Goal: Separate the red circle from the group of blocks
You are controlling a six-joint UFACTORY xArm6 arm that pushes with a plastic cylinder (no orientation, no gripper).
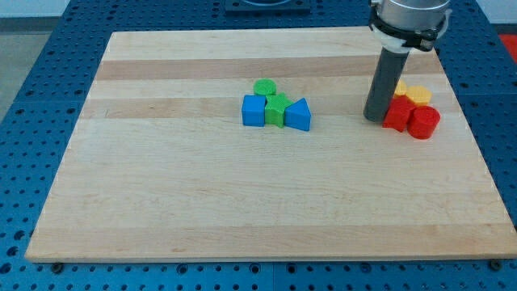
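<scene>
The wooden board [266,202] fills most of the view, and every place here is given relative to the red circle [424,123], the task's block, which stands near the board's right edge.

Nearest the view's bottom is that red circle itself, a short cylinder. Touching it on its left is a second red block [396,113], whose exact shape I cannot make out. My tip [375,119] rests on the board just left of that red block, beside it and seemingly touching it, so the red block lies between the tip and the red circle. The rod has no fingers or jaws and holds nothing.

Well to the left of the red circle, at about the same depth, sits a tight cluster: a blue cube [254,111], a green star-like block [278,111] and a blue triangle [298,115] in a row, each touching the next.

Just beyond the red circle are 2 yellow blocks: one [418,94] touching its far side, another [400,86] partly hidden by the rod. Far left and beyond, a green circle [264,87] touches the cluster's back.
</scene>
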